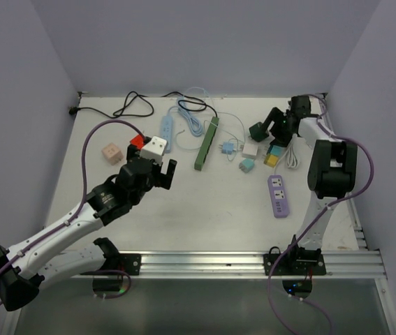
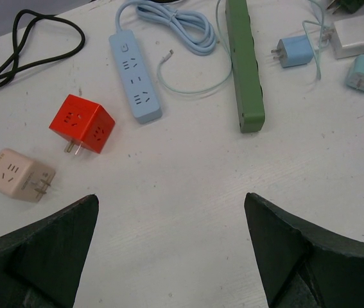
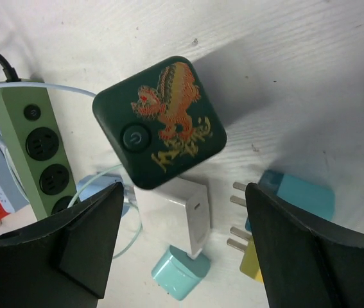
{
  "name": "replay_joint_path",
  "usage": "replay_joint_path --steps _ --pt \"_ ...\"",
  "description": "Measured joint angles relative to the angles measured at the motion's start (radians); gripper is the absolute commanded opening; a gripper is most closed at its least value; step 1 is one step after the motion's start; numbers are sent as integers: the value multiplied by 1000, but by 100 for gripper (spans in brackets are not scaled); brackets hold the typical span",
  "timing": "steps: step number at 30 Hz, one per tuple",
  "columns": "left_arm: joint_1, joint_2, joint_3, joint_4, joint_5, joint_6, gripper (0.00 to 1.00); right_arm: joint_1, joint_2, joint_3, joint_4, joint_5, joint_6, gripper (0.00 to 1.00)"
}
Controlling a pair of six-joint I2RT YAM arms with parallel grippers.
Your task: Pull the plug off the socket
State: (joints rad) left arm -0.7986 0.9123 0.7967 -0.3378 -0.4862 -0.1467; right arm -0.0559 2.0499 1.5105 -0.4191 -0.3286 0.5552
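Note:
A dark green socket cube [image 3: 159, 122] with a gold and red dragon and a power button sits at the back right [image 1: 259, 130]. A white charger [image 3: 185, 218] lies against its near side; I cannot tell whether it is plugged in. My right gripper [image 3: 185, 187] is open above them, its fingers by the right side of the dark green cube, and shows in the top view [image 1: 278, 125]. My left gripper [image 2: 171, 199] is open and empty over bare table [image 1: 161, 174]. A red socket cube [image 2: 82, 123] and a beige one [image 2: 16, 174] lie loose ahead of it.
A light blue power strip [image 2: 135, 77] and a green strip [image 2: 244, 64] lie mid-table. A purple strip [image 1: 278, 194] lies at the right. A teal charger [image 3: 180, 273], a yellow plug [image 3: 252, 256] and a blue adapter [image 3: 303, 196] crowd the white charger. A black cable [image 1: 131, 106] lies at the back.

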Motion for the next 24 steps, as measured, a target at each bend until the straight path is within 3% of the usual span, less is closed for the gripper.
replay_joint_path --steps 7,11,14,17,20,24 --pt "1 7 0 0 8 -2 100 -4 -154 -11 -28 79 -35 81" --pt "3 8 0 0 8 -3 100 -4 -218 -13 -29 113 -44 77" --pt "6 11 0 0 8 -3 100 -4 -245 -41 -13 118 -47 69" --pt "6 13 0 0 8 -3 100 -4 -261 -89 7 117 -55 45" --pt "6 20 0 0 8 -6 100 -2 -258 -107 26 116 -60 38" --pt "6 37 0 0 7 -8 100 10 -234 -84 56 109 -64 37"
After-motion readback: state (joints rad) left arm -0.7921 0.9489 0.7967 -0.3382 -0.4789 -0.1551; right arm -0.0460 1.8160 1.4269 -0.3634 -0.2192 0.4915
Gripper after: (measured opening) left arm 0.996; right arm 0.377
